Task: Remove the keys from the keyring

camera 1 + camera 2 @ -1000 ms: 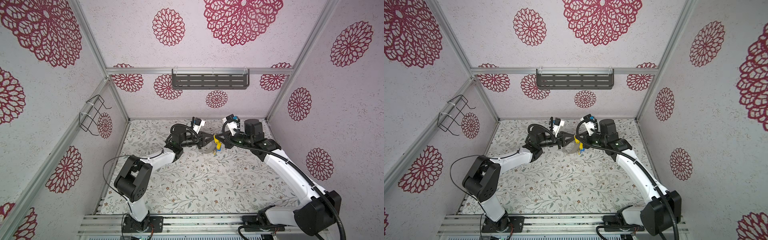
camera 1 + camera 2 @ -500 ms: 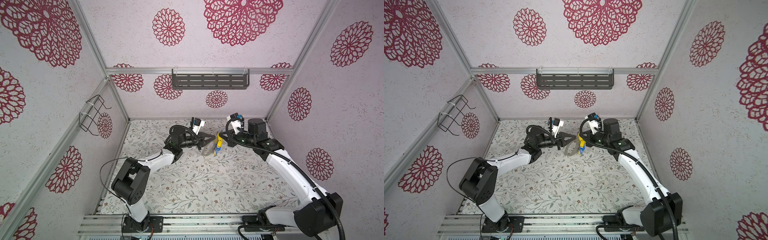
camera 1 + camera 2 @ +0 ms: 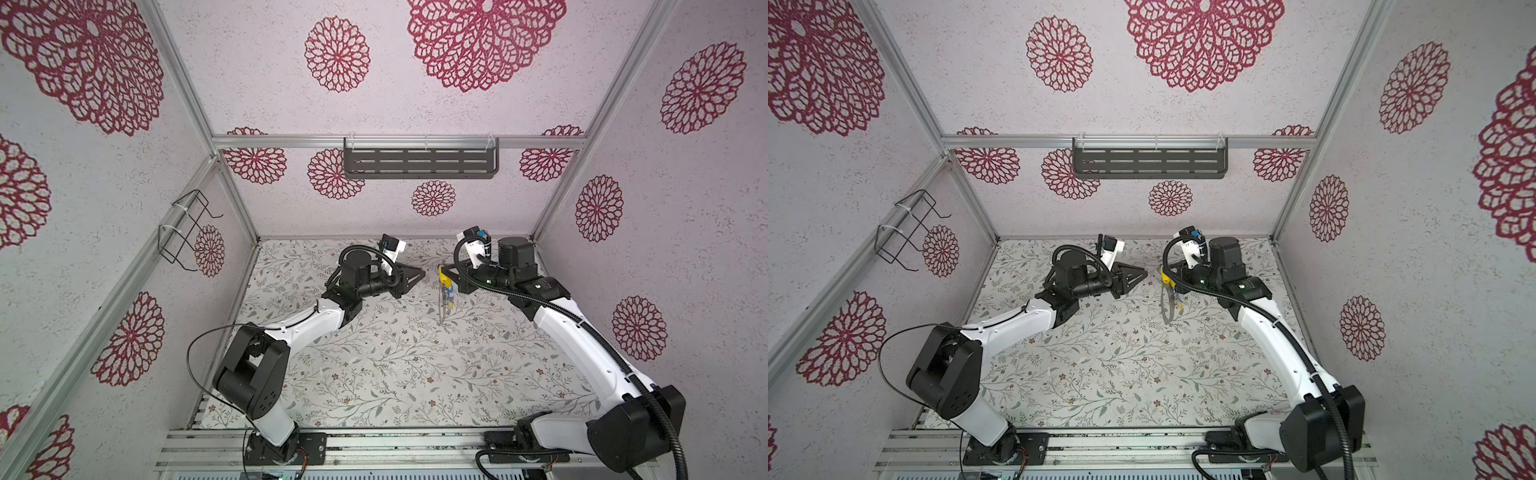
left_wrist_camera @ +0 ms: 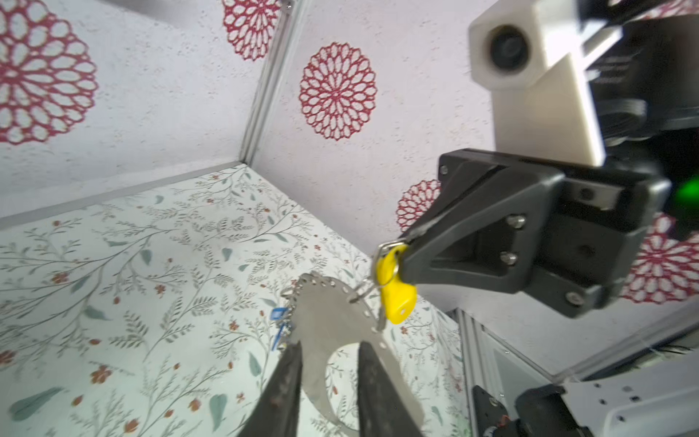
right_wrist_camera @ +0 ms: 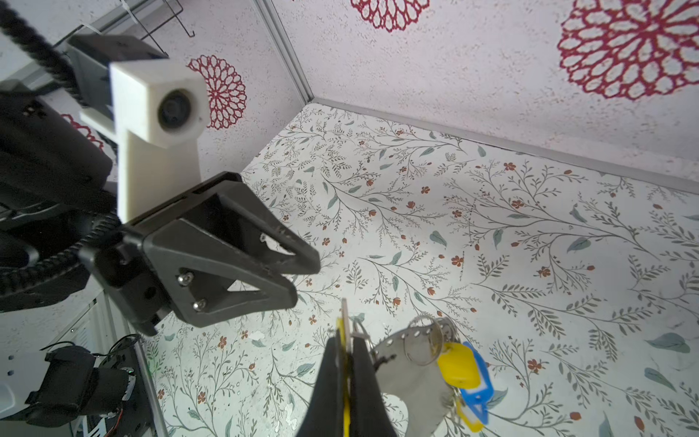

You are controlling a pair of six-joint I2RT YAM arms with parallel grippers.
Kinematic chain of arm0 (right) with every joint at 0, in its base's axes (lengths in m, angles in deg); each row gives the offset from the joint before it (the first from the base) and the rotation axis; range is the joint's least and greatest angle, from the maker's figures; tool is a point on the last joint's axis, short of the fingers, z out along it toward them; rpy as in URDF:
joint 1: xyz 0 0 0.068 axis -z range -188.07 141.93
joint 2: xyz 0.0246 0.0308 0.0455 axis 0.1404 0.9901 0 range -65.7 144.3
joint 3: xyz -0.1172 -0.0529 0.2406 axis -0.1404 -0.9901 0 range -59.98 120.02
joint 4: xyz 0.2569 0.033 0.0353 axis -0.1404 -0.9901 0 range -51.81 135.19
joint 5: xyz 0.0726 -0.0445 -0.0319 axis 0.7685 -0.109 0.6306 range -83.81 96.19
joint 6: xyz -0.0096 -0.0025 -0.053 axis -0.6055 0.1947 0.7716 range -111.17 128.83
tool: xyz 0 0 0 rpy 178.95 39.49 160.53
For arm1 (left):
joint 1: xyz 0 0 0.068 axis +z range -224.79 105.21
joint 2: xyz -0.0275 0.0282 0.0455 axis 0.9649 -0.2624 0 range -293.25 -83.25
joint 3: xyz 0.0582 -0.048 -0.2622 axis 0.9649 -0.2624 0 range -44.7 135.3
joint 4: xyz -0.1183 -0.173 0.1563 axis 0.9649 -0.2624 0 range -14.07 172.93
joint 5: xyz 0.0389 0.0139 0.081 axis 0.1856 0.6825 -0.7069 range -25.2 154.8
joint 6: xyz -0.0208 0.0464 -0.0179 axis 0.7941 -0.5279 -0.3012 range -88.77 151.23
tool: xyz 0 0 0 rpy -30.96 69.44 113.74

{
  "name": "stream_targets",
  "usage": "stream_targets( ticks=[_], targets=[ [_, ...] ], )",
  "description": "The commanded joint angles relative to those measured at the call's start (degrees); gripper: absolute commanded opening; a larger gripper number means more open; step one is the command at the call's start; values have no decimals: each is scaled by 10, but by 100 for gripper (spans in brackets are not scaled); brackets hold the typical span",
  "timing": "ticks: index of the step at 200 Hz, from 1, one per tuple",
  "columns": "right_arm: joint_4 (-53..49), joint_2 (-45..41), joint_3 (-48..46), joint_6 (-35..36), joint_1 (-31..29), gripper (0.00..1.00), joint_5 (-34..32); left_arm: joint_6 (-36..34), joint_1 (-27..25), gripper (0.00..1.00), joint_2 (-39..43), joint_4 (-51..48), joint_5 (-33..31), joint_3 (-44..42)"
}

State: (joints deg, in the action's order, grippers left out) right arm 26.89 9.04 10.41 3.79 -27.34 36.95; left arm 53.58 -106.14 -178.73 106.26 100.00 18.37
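Note:
My right gripper (image 5: 346, 340) is shut on a yellow key (image 5: 345, 401), a plastic tag seen edge-on between its fingers. From that tag's metal loop hangs the grey keyring (image 5: 412, 374), above the table, with another yellow key (image 5: 455, 365) and a blue key (image 5: 478, 386) on it. In both top views the keyring (image 3: 441, 307) (image 3: 1165, 307) dangles edge-on below the right gripper (image 3: 445, 274) (image 3: 1165, 276). My left gripper (image 4: 330, 344) (image 3: 419, 275) is open, a short way left of the keyring (image 4: 329, 318) and not touching it.
The floral table surface (image 3: 395, 365) lies below both arms. A black slotted shelf (image 3: 419, 164) hangs on the back wall. A wire rack (image 3: 185, 230) is fixed to the left wall. Walls close in on three sides.
The left gripper has opened, let go of the keyring and drawn back a little to the left. The right gripper has moved right with the yellow key, and the keyring now hangs from it.

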Motion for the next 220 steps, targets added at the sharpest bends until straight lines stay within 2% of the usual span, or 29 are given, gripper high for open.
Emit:
stream_targets(
  ticks=[1,28,49,79,115,136,174,220],
  targets=[
    [15,1,11,24,4,0,45,-123,5,47,18,-42,3,-1],
    [24,1,8,33,4,0,82,-256,7,49,23,-22,113,-19],
    [30,1,7,35,4,0,100,-284,25,47,9,-84,172,18],
    [25,0,6,44,4,0,131,-317,38,40,6,-123,207,45],
    [8,0,8,49,4,0,132,-304,21,32,-5,-121,212,68],
    [7,-4,7,48,4,0,132,-297,9,32,-12,-119,210,70],
    [-3,-6,17,49,4,0,141,-294,1,38,-23,-97,192,65],
    [-9,-10,23,47,3,0,158,-302,1,31,-28,-78,167,78]
  ],
)
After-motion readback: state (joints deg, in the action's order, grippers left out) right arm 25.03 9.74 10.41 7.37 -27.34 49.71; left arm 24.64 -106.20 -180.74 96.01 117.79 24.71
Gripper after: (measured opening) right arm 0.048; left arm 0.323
